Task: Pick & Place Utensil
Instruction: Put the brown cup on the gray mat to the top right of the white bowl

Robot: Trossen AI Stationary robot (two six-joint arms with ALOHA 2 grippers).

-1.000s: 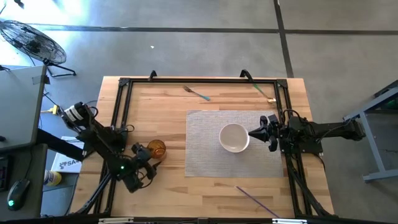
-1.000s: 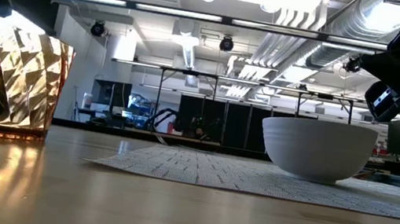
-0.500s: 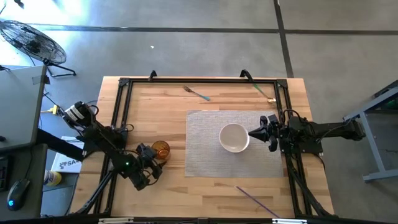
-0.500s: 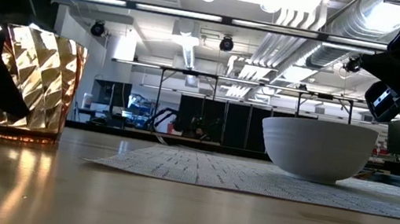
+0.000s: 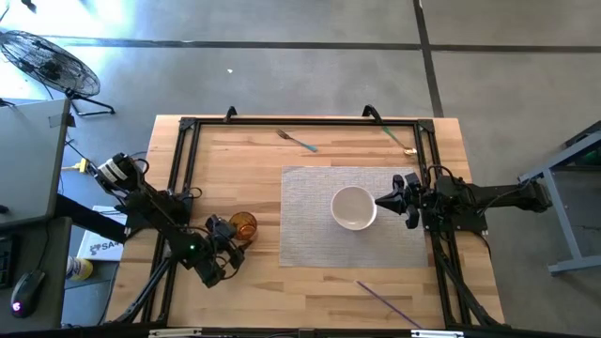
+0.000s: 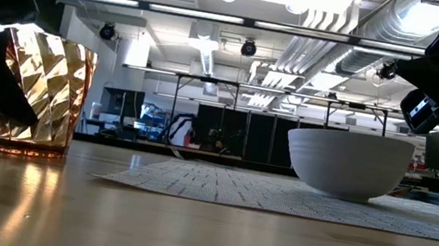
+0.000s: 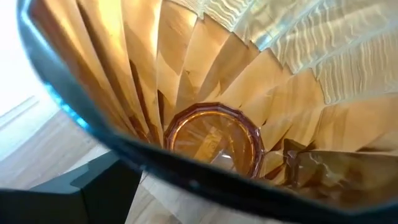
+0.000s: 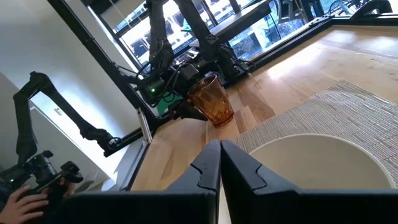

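Note:
An amber faceted glass cup [image 5: 241,226] stands on the wood left of the grey mat [image 5: 310,225], also seen in the low view [image 6: 41,92]. My left gripper [image 5: 229,236] is at the cup, coming from its near-left side. A white bowl [image 5: 354,207] sits on the mat. My right gripper [image 5: 383,201] hovers shut and empty just above the bowl's right rim. A fork [image 5: 296,140] and a green-handled utensil [image 5: 399,138] lie by the far edge. A purple utensil [image 5: 385,300] lies near the near edge. My left gripper has the amber cup across its body: one finger [image 7: 93,186] lies outside the wall below the rim [image 7: 143,158], and the other finger [image 7: 305,168] shows through the glass on the opposite side. It comes in slanting from above. The cup stands upright with its base [image 6: 24,146] on the table.
A black frame [image 5: 183,169] runs along the table's left, far and right edges. Bare wood lies between the cup and the mat and along the near edge. A fan [image 5: 47,61] and a desk stand off the table at left.
My left gripper moved a little toward the table's right, and the amber cup slid the same way with it, staying upright on the wood. Over the last half second both kept still.

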